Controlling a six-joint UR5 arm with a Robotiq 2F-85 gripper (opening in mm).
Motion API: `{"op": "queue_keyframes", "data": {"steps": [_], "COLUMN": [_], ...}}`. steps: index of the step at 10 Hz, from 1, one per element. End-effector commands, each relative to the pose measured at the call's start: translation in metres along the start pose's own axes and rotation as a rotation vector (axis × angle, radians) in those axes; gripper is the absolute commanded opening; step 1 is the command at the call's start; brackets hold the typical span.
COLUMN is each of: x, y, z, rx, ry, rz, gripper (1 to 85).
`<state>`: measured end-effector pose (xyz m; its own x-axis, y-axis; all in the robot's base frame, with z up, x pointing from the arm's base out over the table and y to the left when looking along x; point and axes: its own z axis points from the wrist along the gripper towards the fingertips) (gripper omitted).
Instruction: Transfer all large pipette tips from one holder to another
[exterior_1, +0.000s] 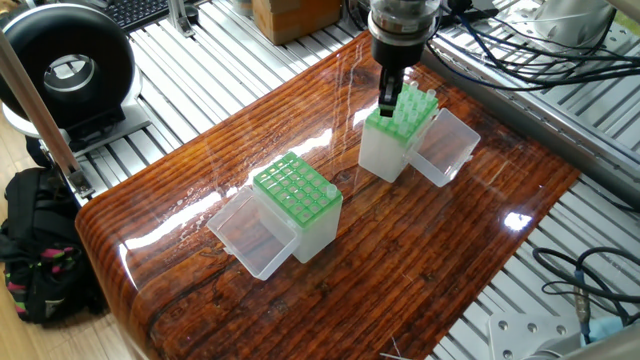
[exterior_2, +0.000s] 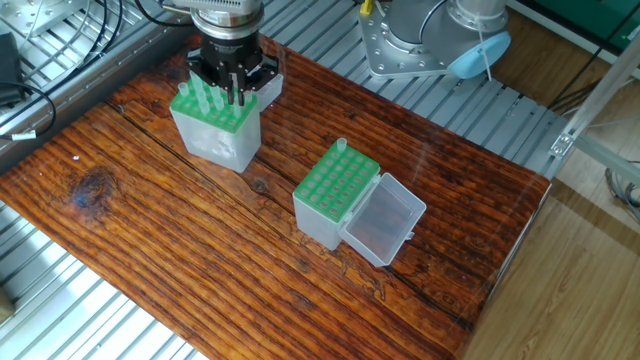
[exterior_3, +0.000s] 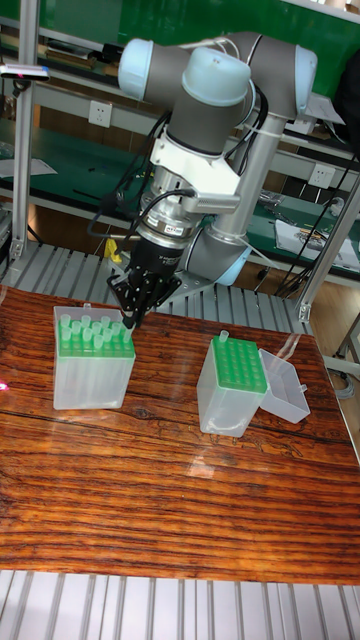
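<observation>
My gripper (exterior_1: 386, 99) (exterior_2: 233, 92) (exterior_3: 130, 318) stands upright over the far holder (exterior_1: 385, 150) (exterior_2: 215, 140) (exterior_3: 92, 375). That holder's green grid carries several large pipette tips (exterior_1: 415, 104) (exterior_2: 196, 97) (exterior_3: 84, 332). The fingers are drawn close together at the grid's corner on one tip, which they mostly hide. The second holder (exterior_1: 300, 215) (exterior_2: 325, 205) (exterior_3: 230, 395) stands apart from it. It has a single tip (exterior_1: 332, 190) (exterior_2: 341, 147) (exterior_3: 222, 338) upright in one corner hole.
Each holder has a clear hinged lid (exterior_1: 442, 148) (exterior_2: 383, 222) (exterior_3: 284, 388) folded open beside it. Both stand on a wooden tabletop (exterior_1: 420, 250) (exterior_2: 150, 250) framed by aluminium rails. Cables (exterior_1: 520, 60) run behind the far holder, and a black round device (exterior_1: 65, 70) sits off the table.
</observation>
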<state>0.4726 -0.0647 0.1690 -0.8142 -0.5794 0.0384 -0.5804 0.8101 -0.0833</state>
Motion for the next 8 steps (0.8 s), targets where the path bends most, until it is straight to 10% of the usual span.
{"op": "queue_keyframes", "data": {"steps": [1, 8], "x": [-0.0019, -0.0039], "y": [0.0019, 0.0003], "z": [-0.0043, -0.0123], "rx": [-0.009, -0.017], "ry": [-0.007, -0.005], "rz": [0.003, 0.004], "gripper": [14.7, 14.7]}}
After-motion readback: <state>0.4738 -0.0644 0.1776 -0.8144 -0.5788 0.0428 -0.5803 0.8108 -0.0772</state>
